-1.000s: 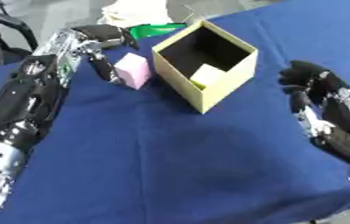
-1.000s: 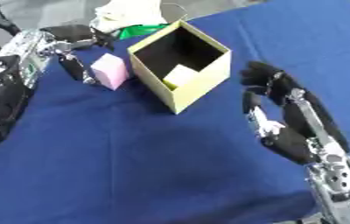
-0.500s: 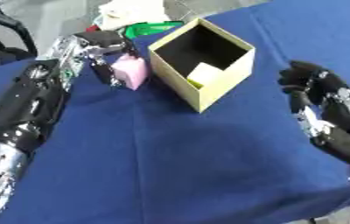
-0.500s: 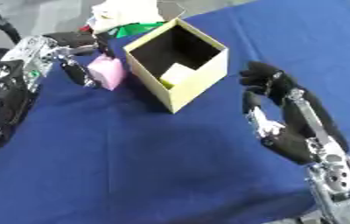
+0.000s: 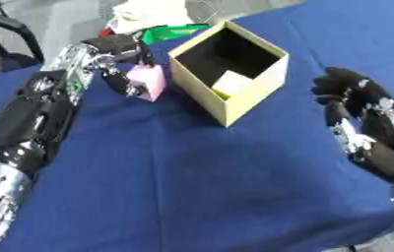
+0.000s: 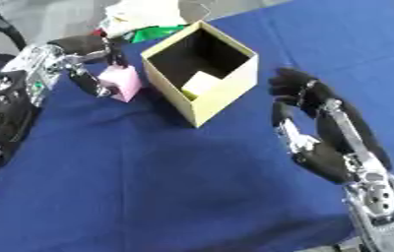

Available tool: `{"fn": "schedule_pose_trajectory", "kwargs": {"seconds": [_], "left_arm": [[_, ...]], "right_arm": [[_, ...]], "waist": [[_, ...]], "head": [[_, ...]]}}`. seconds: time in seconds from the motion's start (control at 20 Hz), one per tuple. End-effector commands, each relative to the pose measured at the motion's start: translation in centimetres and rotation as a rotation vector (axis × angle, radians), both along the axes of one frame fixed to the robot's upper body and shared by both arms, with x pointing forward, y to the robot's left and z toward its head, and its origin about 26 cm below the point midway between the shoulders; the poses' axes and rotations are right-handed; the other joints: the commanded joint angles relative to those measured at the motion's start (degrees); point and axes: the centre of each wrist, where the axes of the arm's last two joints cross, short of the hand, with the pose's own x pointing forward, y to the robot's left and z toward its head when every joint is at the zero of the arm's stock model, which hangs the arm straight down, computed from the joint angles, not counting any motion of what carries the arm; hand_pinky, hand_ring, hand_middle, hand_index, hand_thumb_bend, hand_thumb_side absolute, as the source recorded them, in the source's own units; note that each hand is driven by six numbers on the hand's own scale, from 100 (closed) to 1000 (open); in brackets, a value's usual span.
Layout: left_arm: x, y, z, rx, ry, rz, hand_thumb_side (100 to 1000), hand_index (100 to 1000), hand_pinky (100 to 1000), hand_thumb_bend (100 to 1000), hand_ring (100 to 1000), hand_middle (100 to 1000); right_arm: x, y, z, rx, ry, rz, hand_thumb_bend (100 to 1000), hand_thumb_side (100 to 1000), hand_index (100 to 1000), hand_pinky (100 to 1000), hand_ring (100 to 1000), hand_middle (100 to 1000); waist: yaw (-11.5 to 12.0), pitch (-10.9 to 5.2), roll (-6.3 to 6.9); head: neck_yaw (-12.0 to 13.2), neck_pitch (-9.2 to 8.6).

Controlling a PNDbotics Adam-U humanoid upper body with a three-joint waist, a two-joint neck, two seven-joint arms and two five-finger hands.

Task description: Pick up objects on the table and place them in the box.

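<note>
The left hand's (image 5: 121,51) fingers curl round one pink block (image 5: 147,81), pinching it just beside the left wall of the box (image 5: 250,93), the landmark here. The block still rests on the blue tablecloth (image 5: 192,182). The right hand (image 6: 308,106) hangs to the right of the box, near its right corner, fingers bent loosely and holding nothing.

There is one box, open-topped, tan outside and dark inside, and one pale yellow-green piece (image 5: 231,84) lies on its floor against the near wall. Behind the box, at the table's far edge, lie one green object (image 5: 173,33) and one white crumpled thing (image 5: 153,12); what they are cannot be told. No writing or label is legible on any of these.
</note>
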Motion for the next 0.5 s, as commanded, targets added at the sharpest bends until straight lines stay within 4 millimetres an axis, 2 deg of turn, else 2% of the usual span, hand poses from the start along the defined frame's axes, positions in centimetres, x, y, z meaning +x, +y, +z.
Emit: {"fn": "schedule_pose_trajectory", "kwargs": {"seconds": [0.05, 0.3, 0.5], "left_arm": [[-0.1, 0.7, 2.6, -0.011, -0.08, 0.001, 100, 701, 772, 311, 670, 495], [-0.6, 0.6, 5.0, -0.024, -0.152, -0.019, 100, 702, 776, 308, 675, 495], [-1.1, -0.1, 6.5, -0.036, -0.193, -0.063, 100, 702, 778, 302, 678, 494]], "right_arm": [[-0.1, -0.1, 0.5, 0.001, -0.019, -0.002, 100, 533, 919, 789, 808, 789], [-0.2, -0.3, 0.3, 0.001, -0.013, -0.005, 100, 532, 919, 789, 808, 789], [-0.2, -0.3, 0.3, 0.002, -0.011, -0.005, 100, 530, 919, 789, 808, 790]], "waist": [[0.3, -1.34, -0.81], [1.1, -2.07, -1.17], [1.4, -2.57, -1.5]], "head": [[-0.2, 0.15], [-0.3, 0.41], [-0.4, 0.49]]}}
